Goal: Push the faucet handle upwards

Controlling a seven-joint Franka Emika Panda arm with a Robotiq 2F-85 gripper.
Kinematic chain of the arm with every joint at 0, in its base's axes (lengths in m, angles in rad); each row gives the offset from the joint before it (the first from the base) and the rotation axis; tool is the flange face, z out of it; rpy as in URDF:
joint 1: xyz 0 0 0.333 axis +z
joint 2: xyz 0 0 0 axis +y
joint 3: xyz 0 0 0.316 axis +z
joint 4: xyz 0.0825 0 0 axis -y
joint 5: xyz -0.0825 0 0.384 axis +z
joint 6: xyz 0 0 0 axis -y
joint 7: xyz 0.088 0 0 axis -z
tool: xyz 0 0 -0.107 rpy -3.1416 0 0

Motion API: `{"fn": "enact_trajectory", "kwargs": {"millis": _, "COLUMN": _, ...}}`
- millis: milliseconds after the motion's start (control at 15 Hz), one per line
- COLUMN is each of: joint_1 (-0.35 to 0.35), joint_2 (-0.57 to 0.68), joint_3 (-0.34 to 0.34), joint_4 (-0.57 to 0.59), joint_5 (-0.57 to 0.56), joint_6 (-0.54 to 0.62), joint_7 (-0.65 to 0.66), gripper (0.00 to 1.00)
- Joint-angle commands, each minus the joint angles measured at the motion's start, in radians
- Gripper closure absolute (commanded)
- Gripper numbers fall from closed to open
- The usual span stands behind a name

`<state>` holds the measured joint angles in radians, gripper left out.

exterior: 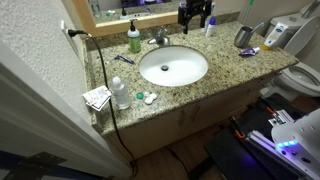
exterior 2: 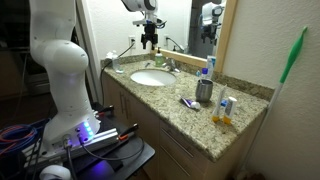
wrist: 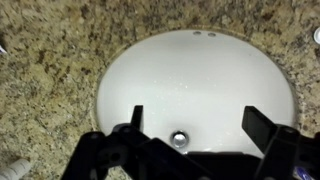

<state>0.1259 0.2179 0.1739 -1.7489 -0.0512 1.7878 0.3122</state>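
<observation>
The small chrome faucet with its short handle [exterior: 160, 37] stands at the back rim of the white oval sink [exterior: 173, 66], next to a green soap bottle [exterior: 134, 40]. It also shows in an exterior view [exterior 2: 172, 64] behind the sink [exterior 2: 152, 77]. My gripper [exterior: 195, 15] hangs open and empty in the air above the sink [exterior 2: 150, 42], apart from the faucet. In the wrist view the two dark fingers [wrist: 198, 122] are spread wide over the sink bowl [wrist: 200, 70] and its drain [wrist: 180, 138]. The faucet handle is out of the wrist view.
The granite counter [exterior: 225, 62] holds a grey cup [exterior: 243, 37], a white bottle [exterior: 120, 93], small toiletries and a black cord [exterior: 100, 70]. A mirror [exterior 2: 190, 25] rises behind the faucet. A toilet [exterior: 300, 78] stands beside the counter.
</observation>
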Motion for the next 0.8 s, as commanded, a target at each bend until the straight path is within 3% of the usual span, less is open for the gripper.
{"fn": "enact_trajectory", "kwargs": {"millis": 0, "joint_1": 0.034, "joint_2": 0.168, "joint_3": -0.029, "joint_4": 0.171, "joint_5": -0.011, "joint_6": 0.094, "joint_7": -0.005, "gripper": 0.00}}
{"fn": "enact_trajectory", "kwargs": {"millis": 267, "joint_1": 0.072, "joint_2": 0.342, "joint_3": -0.083, "joint_4": 0.406, "joint_5": -0.036, "joint_6": 0.052, "joint_7": 0.072, "gripper": 0.00}}
{"fn": "enact_trajectory", "kwargs": {"millis": 333, "joint_1": 0.067, "joint_2": 0.248, "joint_3": -0.076, "joint_4": 0.265, "joint_5": -0.016, "joint_6": 0.102, "joint_7": 0.038, "gripper": 0.00}}
{"fn": "enact_trajectory", "kwargs": {"millis": 467, "joint_1": 0.075, "joint_2": 0.312, "joint_3": -0.092, "joint_4": 0.348, "joint_5": -0.015, "joint_6": 0.094, "joint_7": 0.053, "gripper": 0.00}}
{"fn": "enact_trajectory", "kwargs": {"millis": 733, "joint_1": 0.078, "joint_2": 0.389, "joint_3": -0.115, "joint_4": 0.395, "joint_5": -0.021, "joint_6": 0.072, "joint_7": 0.065, "gripper": 0.00}}
